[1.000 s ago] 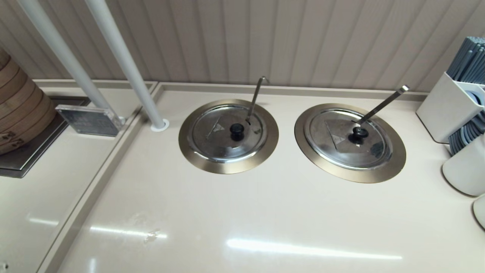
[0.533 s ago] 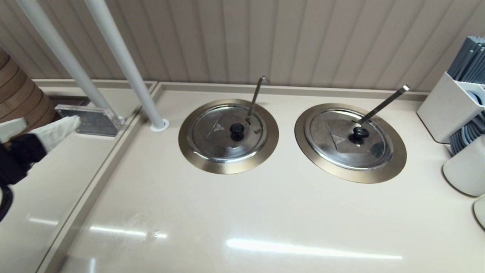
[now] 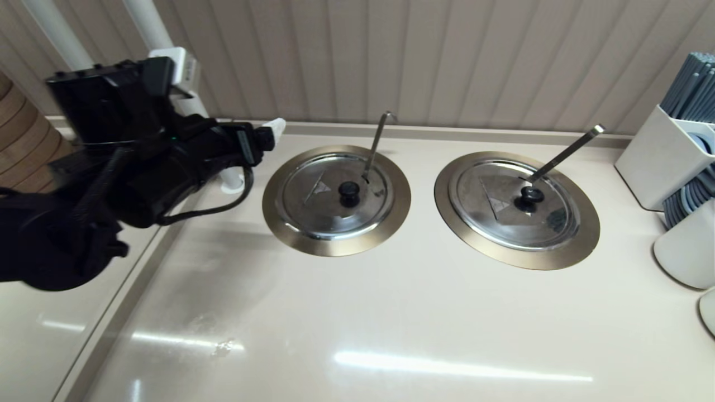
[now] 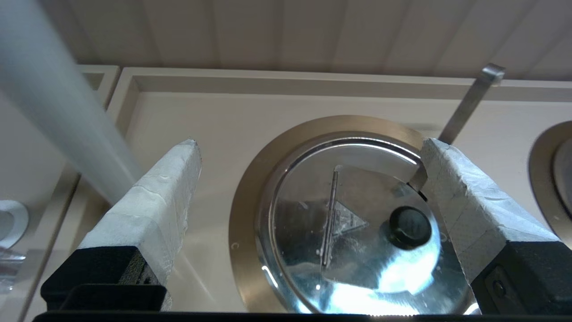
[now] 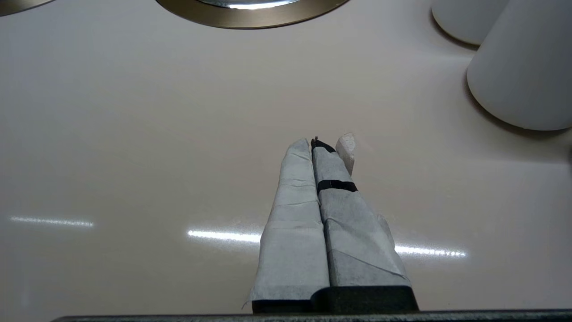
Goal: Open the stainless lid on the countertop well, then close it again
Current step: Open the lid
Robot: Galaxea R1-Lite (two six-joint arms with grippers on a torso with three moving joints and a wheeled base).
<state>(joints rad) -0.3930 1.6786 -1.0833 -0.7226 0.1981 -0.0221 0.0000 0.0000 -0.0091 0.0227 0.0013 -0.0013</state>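
The stainless lid (image 3: 329,195) lies flat on the left countertop well, inside the well's bronze-grey rim (image 3: 279,215). It has a black knob (image 3: 349,191), and a thin hook-ended ladle handle (image 3: 379,139) sticks out of its notch. My left gripper (image 3: 268,134) hovers just left of the well, above its back-left edge. In the left wrist view that gripper (image 4: 310,143) is open wide; the lid (image 4: 313,250) and knob (image 4: 410,227) lie below and ahead, untouched. My right gripper (image 5: 319,143) is shut on nothing, low over bare counter, and is out of the head view.
A second lidded well (image 3: 516,204) with a flat square-ended ladle handle (image 3: 564,153) sits to the right. A white pole (image 4: 58,112) stands close to the left arm. A white holder (image 3: 653,162) and white cup (image 3: 684,251) stand far right, a bamboo steamer (image 3: 22,151) far left.
The left arm has swung in from the left edge, up and to the right; its fingers now reach the left well. Lids and ladles have not moved.
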